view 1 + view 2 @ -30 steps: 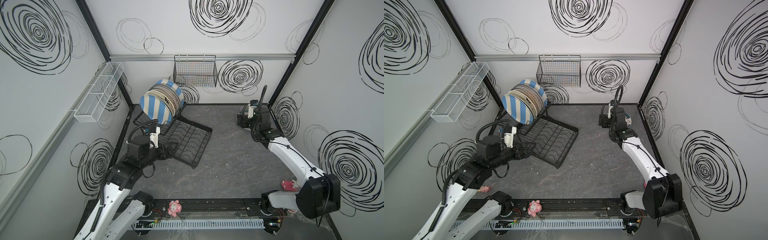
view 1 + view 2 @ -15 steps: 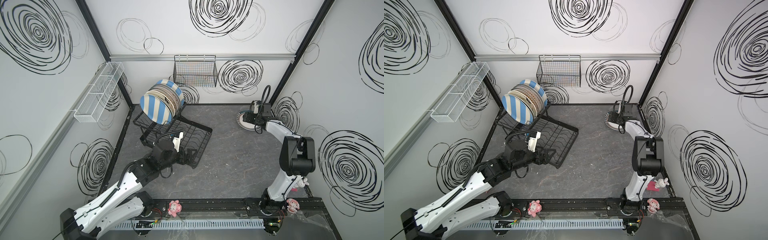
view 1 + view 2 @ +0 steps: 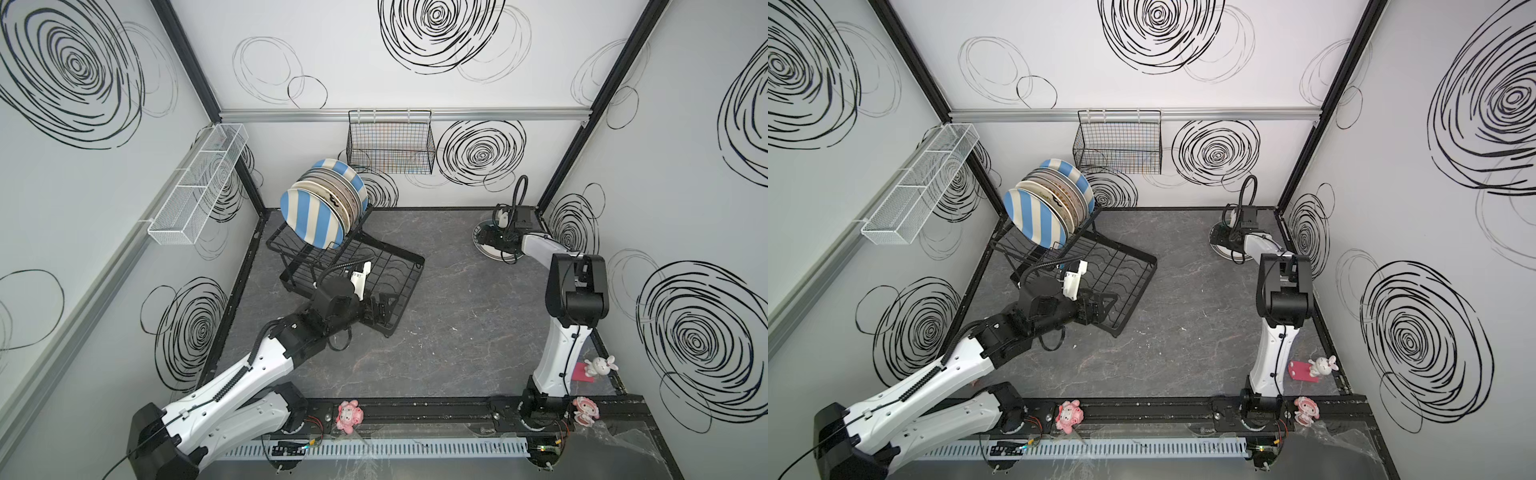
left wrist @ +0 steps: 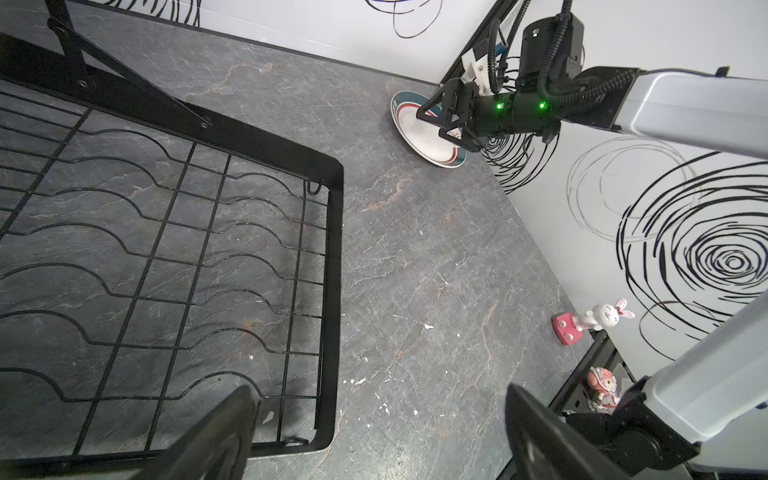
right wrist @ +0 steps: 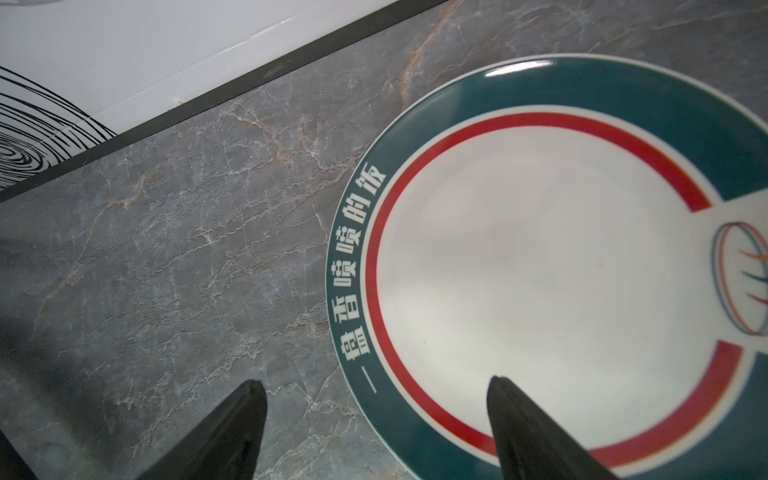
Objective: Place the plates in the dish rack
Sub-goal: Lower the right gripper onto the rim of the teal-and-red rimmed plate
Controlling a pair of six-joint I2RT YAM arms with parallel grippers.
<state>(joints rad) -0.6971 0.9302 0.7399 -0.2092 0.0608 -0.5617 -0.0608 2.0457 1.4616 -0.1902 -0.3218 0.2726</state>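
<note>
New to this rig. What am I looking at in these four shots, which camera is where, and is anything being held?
Two white robot arms, the left arm and the right arm, stand at the front of a walled table. Two pictures come from one overhead stereo camera and show nearly the same scene; the other two come from a camera on each wrist. On the table sits a black wire dish rack, with plates standing on edge in its raised tier. One teal-rimmed plate lies flat near the far right corner. The right jaws are open, one tip over that plate, one over the table. The left jaws are open at a corner of the rack's lower grid. Nothing is held.
</note>
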